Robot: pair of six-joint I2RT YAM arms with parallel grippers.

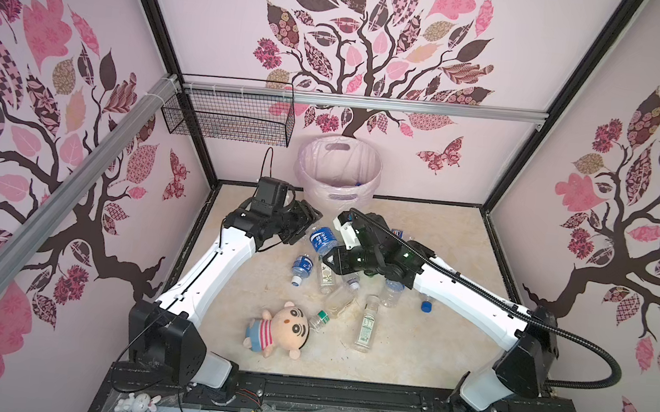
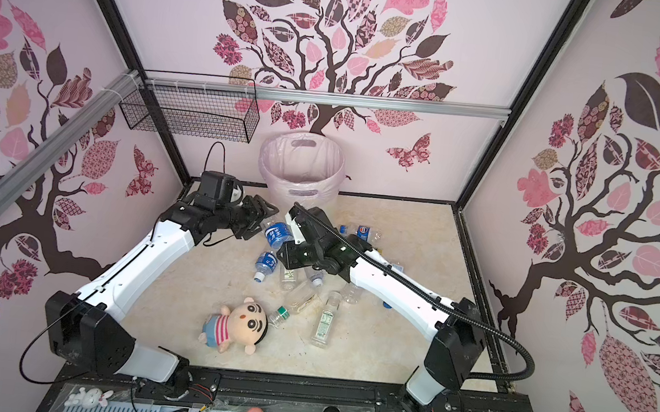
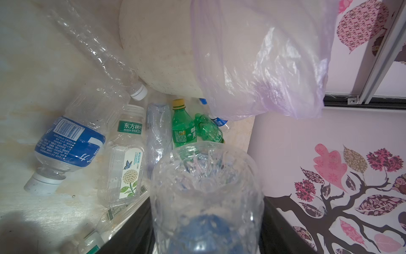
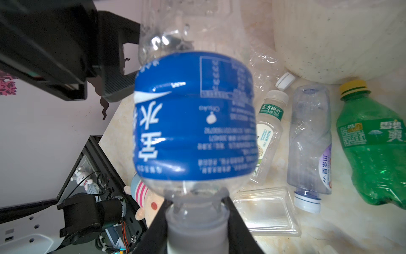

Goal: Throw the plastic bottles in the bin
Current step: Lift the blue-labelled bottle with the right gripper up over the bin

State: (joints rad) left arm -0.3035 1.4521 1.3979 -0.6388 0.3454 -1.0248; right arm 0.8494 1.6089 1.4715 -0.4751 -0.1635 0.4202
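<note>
Nearest, a doll (image 1: 286,330) lies beside loose bottles (image 1: 368,324) on the floor (image 1: 409,349); beyond, the right gripper (image 4: 196,198) pinches the blue-label bottle (image 4: 194,114) by its white cap (image 4: 196,233); the left gripper (image 1: 304,226) is at that bottle's clear base, and I cannot tell its jaws' state; farthest, the bin (image 1: 337,197) stands by the back wall (image 1: 407,173).

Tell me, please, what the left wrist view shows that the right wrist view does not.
Only the left wrist view: the pink bag liner, a second green bottle and a loose blue-labelled bottle with a white cap. Only the right wrist view: the plush doll and the right gripper shut on the neck of the held bottle. Both: that held bottle, the bin, the tea bottle and the yellow-capped green bottle.
</note>
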